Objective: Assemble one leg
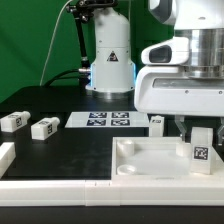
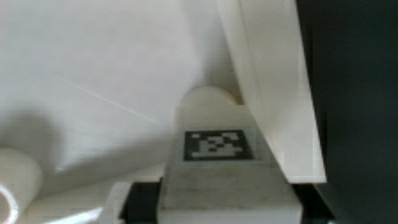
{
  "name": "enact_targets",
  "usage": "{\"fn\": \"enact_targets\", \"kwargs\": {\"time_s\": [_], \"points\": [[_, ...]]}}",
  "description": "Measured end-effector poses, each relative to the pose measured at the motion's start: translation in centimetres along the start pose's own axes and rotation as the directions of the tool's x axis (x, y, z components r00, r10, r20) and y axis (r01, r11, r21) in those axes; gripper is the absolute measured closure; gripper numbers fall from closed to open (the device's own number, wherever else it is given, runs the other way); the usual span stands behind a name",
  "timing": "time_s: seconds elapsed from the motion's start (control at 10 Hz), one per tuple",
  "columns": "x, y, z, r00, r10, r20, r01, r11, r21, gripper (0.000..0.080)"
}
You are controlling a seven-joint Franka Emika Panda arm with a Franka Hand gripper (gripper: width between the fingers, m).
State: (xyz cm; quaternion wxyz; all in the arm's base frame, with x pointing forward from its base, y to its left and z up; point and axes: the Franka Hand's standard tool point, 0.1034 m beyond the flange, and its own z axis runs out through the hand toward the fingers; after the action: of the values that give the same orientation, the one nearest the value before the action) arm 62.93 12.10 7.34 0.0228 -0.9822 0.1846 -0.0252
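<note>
Now the leg (image 1: 200,148) stands upright over the tabletop's (image 1: 150,160) corner on the exterior view's right, clamped in the jaws.

Nearest the exterior camera lies the white tabletop with its raised rim, on the black desk (image 1: 70,150); the leg's tag faces outward, and the gripper (image 1: 200,128) holds its upper end from above (the wrist view shows the same leg (image 2: 217,140), tag visible, pinched between the two fingers (image 2: 151,200) against a white surface). Farther back on the exterior view's left lie two spare legs (image 1: 14,121) (image 1: 44,127), well apart from the tabletop. Beyond them sits the marker board (image 1: 98,120), with another leg (image 1: 156,122) just beside it.
</note>
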Motion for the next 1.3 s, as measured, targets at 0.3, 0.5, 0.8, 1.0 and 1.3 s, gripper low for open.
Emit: {"fn": "enact_targets", "kwargs": {"time_s": [0.3,0.5,0.8,1.0,1.3], "points": [[0.29,0.05,0.05,0.891,0.453,-0.001,-0.453,0.891,0.03,0.0508],[0.27,0.01,0.04,0.795,0.606,0.004,-0.606,0.795,0.031,0.0508],[0.33,0.06,0.03,0.65,0.76,0.022,-0.76,0.649,0.033,0.0508],[0.27,-0.02,0.06,0.56,0.828,0.034,-0.829,0.559,0.031,0.0508],[0.19,-0.09,0.08,0.652,0.757,0.031,-0.758,0.652,0.032,0.0178]]}}
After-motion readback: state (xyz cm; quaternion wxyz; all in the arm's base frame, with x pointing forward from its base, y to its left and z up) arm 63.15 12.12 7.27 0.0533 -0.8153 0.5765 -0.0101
